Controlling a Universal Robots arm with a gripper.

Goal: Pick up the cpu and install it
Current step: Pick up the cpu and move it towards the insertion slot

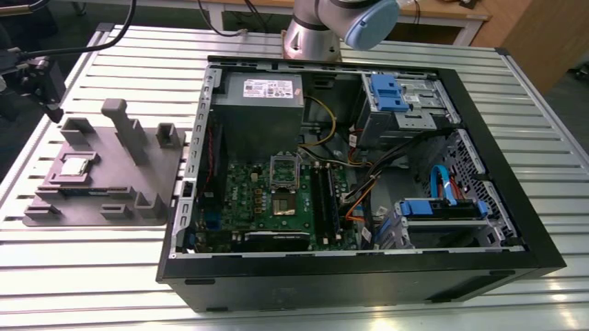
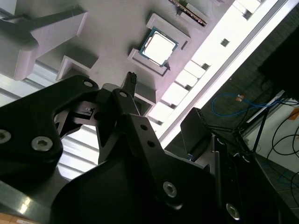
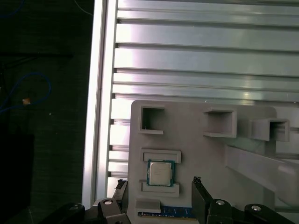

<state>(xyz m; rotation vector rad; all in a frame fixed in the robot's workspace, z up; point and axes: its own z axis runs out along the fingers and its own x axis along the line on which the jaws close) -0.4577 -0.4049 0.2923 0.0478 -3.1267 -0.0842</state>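
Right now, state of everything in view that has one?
cpu, lying flat in a pocket of the grey fixture, metal top up, not held.
gripper, open, hovering over the cpu, holding nothing.
computer case, lying on its side, side panel off.
cpu socket, cover looks swung open, appears empty.

Exterior view overlooks the table [image 1: 101,276] from above; both wrist views closely face the tray [image 3: 201,154] [image 2: 112,42].
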